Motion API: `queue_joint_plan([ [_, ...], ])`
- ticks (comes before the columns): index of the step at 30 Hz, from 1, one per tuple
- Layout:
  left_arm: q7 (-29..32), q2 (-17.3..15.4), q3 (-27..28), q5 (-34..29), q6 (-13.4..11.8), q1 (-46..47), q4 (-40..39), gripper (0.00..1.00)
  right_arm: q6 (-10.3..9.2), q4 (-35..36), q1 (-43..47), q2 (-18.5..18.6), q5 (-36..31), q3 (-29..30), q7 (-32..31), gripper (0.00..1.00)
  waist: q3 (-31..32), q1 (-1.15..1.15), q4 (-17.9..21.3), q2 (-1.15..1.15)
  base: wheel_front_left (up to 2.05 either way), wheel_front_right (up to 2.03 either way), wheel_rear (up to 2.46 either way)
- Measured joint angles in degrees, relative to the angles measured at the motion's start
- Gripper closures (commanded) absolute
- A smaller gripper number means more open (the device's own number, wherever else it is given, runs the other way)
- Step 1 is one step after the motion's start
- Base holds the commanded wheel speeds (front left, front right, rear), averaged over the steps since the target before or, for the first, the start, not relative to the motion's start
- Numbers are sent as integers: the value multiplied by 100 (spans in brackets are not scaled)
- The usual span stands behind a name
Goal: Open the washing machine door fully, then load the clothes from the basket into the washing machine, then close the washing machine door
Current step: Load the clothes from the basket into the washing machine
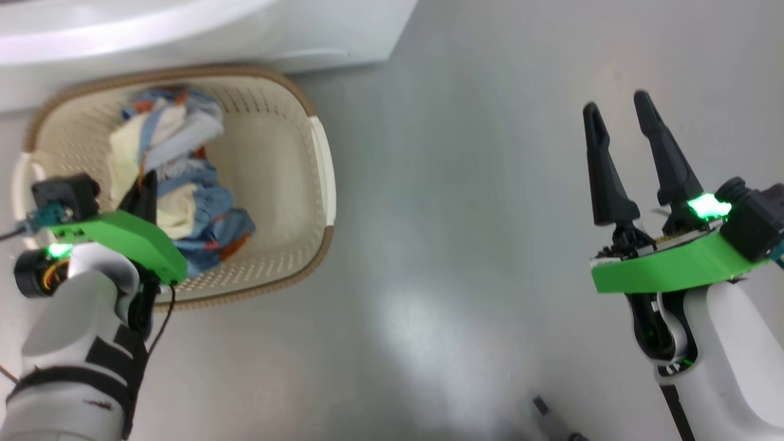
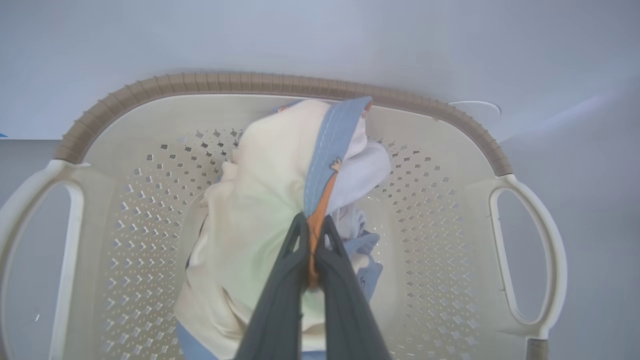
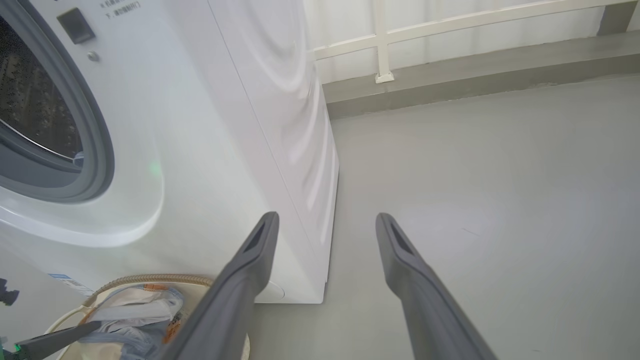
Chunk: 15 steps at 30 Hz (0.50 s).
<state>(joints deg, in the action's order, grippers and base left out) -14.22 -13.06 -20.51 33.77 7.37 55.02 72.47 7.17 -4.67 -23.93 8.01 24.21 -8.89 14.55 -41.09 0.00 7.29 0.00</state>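
Note:
The cream basket (image 1: 323, 177) with a brown rim stands on the floor in front of the washing machine (image 1: 184, 37). In it lie the clothes (image 1: 184, 184), light blue and cream. My left gripper (image 1: 146, 187) reaches down into the pile. In the left wrist view it (image 2: 313, 231) is shut on an orange and blue fold of the clothes (image 2: 260, 200), inside the basket (image 2: 280, 86). My right gripper (image 1: 617, 113) stands open over bare floor, holding nothing. The right wrist view shows the washing machine (image 3: 210, 125) with its drum opening (image 3: 35, 95) uncovered. The washing machine door is out of view.
Grey floor (image 1: 465, 214) stretches to the right of the basket and the machine. In the right wrist view a low kerb and a white railing (image 3: 450, 55) run along the far side. A small dark object (image 1: 542, 407) lies at the floor's near edge.

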Motion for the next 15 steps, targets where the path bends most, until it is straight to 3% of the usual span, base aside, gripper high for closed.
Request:
queue_joint_plan([
  [15,-15,-13,420,-546,0,-1495,-1547,100,0,-275,953,209,98,45,0,0,1514,0,-229,0,0,0,0],
])
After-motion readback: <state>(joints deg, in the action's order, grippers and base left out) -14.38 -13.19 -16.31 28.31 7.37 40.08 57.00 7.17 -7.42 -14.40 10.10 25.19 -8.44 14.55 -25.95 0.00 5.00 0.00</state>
